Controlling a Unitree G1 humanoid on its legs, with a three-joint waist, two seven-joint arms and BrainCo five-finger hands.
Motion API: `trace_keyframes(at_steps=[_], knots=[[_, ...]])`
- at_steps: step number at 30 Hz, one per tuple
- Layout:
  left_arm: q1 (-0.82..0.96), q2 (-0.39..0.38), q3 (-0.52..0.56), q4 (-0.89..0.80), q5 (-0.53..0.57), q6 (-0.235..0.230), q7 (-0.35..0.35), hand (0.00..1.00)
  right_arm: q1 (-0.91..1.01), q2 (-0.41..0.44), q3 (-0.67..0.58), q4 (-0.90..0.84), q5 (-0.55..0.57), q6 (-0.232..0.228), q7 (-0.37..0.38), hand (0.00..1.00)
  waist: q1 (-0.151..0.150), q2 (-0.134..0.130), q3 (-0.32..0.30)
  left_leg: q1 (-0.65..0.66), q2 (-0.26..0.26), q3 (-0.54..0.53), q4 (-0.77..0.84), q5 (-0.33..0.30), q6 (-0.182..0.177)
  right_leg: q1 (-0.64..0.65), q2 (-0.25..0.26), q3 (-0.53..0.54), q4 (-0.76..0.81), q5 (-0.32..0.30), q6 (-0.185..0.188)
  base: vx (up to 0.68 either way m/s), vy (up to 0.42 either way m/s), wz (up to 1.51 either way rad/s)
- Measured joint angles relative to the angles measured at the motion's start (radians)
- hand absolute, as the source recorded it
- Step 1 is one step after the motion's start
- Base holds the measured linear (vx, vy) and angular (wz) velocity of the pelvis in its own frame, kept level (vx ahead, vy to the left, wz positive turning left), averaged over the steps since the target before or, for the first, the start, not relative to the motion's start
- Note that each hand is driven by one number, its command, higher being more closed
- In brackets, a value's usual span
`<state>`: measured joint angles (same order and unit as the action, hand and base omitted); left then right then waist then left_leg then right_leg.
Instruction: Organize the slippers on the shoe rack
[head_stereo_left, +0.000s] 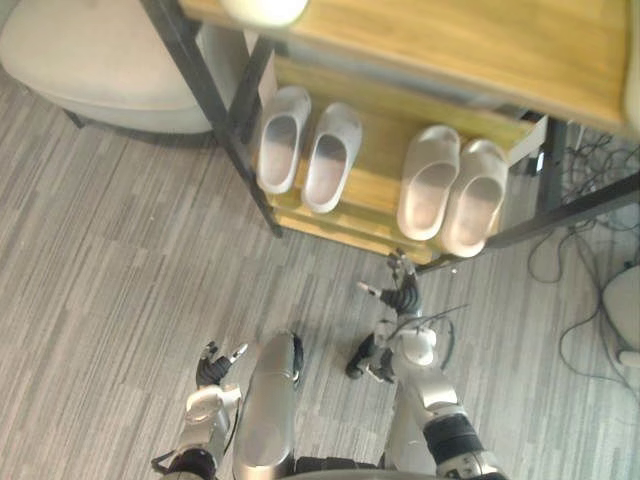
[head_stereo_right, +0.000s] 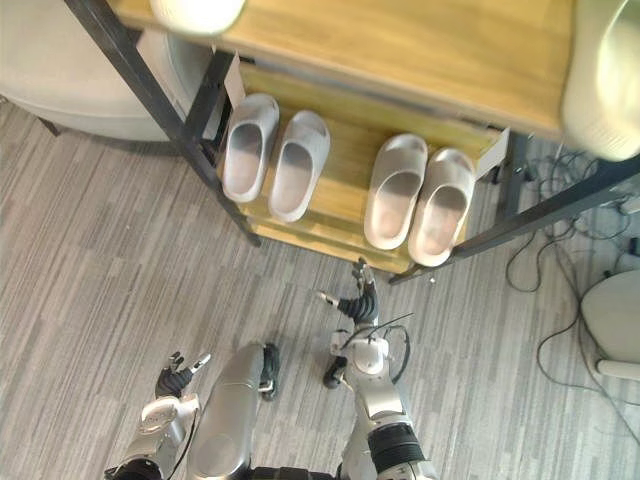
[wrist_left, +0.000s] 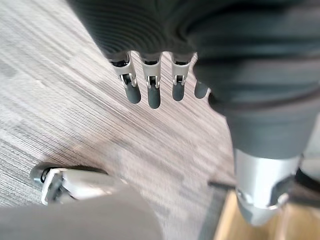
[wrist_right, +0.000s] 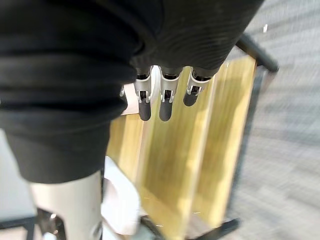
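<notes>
Two pairs of slippers sit on the lower shelf (head_stereo_left: 385, 128) of the shoe rack (head_stereo_left: 205, 85): a pale grey pair (head_stereo_left: 330, 158) towards the robot's left and a beige pair (head_stereo_left: 430, 185) towards its right, with bare wood between them. Within each pair the slippers lie side by side, soles down, the beige two touching along their length and reaching the shelf's front edge. The wooden top shelf (head_stereo_left: 450, 40) overhangs the back of the lower one. Right robot hand (head_stereo_left: 404, 297) hovers above the floor (head_stereo_left: 120, 270) just in front of the rack, below the beige pair, fingers (wrist_right: 165, 105) straight and spread, holding nothing. Left robot hand (head_stereo_left: 213, 368) is low over the floor, well apart from the rack, fingers (wrist_left: 154, 94) relaxed and straight, also empty. A pale cushioned seat (head_stereo_left: 90, 60) stands to the left of the rack.
</notes>
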<state>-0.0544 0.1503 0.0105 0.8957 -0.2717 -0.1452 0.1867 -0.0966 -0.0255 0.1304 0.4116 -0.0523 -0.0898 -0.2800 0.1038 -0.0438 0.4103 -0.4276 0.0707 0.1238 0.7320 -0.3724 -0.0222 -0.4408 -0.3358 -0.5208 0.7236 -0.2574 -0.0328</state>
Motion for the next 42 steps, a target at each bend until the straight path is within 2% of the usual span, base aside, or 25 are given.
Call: trace_keyframes(at_steps=[2,3,8,13,15,18,21,28,30,33,36,42], knots=[[0.01,0.0,-0.023,0.004,0.021,0.0,-0.016,0.0,0.018,-0.027,-0.001,0.053,-0.034,0.008,0.011,0.0,-0.001,-0.005,-0.026,0.044,-0.01,0.002,-0.062,0.022,0.001,0.038,0.009,-0.006,-0.054,0.02,0.006,0.09,0.04,0.03],[0.017,0.0,-0.041,0.005,0.038,0.0,-0.02,0.0,0.024,-0.041,-0.01,0.109,-0.06,0.009,0.02,0.0,-0.011,-0.011,-0.04,0.079,-0.02,0.003,-0.114,0.042,0.002,0.068,0.012,-0.012,-0.095,0.036,0.013,0.08,0.037,0.07],[0.055,-0.009,-0.07,0.024,0.085,0.004,-0.057,0.0,0.048,-0.07,-0.015,0.297,-0.106,0.021,0.055,0.0,-0.031,-0.01,-0.116,0.211,-0.033,0.018,-0.305,0.112,0.0,0.183,0.061,-0.025,-0.28,0.114,0.039,0.1,0.031,-0.05],[0.091,-0.011,-0.08,0.043,0.133,0.005,-0.063,0.0,0.081,-0.079,-0.059,0.435,-0.145,0.021,0.093,0.0,-0.038,0.009,-0.172,0.333,-0.04,0.025,-0.479,0.178,-0.015,0.287,0.108,-0.038,-0.438,0.173,0.056,0.1,-0.024,-0.03],[0.105,-0.017,-0.087,0.049,0.154,0.005,-0.064,0.0,0.099,-0.087,-0.089,0.482,-0.147,0.023,0.107,0.0,-0.039,0.024,-0.198,0.377,-0.038,0.023,-0.547,0.205,-0.027,0.329,0.135,-0.048,-0.513,0.201,0.06,0.09,-0.054,0.01],[0.115,-0.027,-0.088,0.052,0.164,0.005,-0.066,0.0,0.113,-0.094,-0.12,0.524,-0.147,0.025,0.11,0.0,-0.041,0.039,-0.217,0.426,-0.031,0.025,-0.598,0.22,-0.044,0.39,0.172,-0.053,-0.602,0.239,0.064,0.08,-0.05,-0.04],[0.115,-0.036,-0.087,0.058,0.175,0.005,-0.066,0.0,0.12,-0.093,-0.155,0.555,-0.145,0.03,0.11,0.0,-0.043,0.043,-0.224,0.472,-0.027,0.027,-0.628,0.228,-0.057,0.454,0.201,-0.054,-0.686,0.273,0.067,0.04,-0.046,-0.02],[0.119,-0.054,-0.103,0.055,0.192,0.006,-0.062,0.0,0.143,-0.084,-0.226,0.595,-0.134,0.032,0.11,0.0,-0.045,0.05,-0.241,0.534,-0.029,0.034,-0.656,0.229,-0.054,0.547,0.24,-0.043,-0.813,0.331,0.071,-0.01,-0.044,-0.05],[0.121,-0.049,-0.139,0.015,0.192,0.006,-0.059,0.0,0.143,-0.077,-0.246,0.605,-0.125,0.032,0.109,0.0,-0.045,0.051,-0.245,0.537,-0.027,0.034,-0.66,0.232,-0.05,0.547,0.243,-0.037,-0.813,0.333,0.068,-0.05,-0.047,-0.04],[0.13,-0.048,-0.208,-0.133,0.19,0.005,-0.058,0.0,0.144,-0.073,-0.26,0.613,-0.102,0.031,0.109,0.0,-0.044,0.051,-0.245,0.541,-0.027,0.032,-0.671,0.241,-0.036,0.546,0.245,-0.036,-0.819,0.338,0.06,-0.08,-0.038,0.0],[0.141,-0.047,-0.286,-0.379,0.175,-0.008,-0.065,0.0,0.143,-0.068,-0.285,0.623,-0.098,0.029,0.108,0.0,-0.044,0.052,-0.247,0.55,-0.031,0.034,-0.695,0.25,-0.021,0.547,0.246,-0.022,-0.82,0.343,0.057,-0.09,-0.017,-0.09],[0.148,-0.046,-0.406,-0.676,0.153,-0.044,-0.116,0.0,0.147,-0.082,-0.289,0.63,-0.097,0.029,0.112,0.0,-0.046,0.069,-0.267,0.551,-0.031,0.032,-0.714,0.25,-0.02,0.54,0.248,-0.02,-0.82,0.339,0.061,-0.02,-0.006,-0.01]])
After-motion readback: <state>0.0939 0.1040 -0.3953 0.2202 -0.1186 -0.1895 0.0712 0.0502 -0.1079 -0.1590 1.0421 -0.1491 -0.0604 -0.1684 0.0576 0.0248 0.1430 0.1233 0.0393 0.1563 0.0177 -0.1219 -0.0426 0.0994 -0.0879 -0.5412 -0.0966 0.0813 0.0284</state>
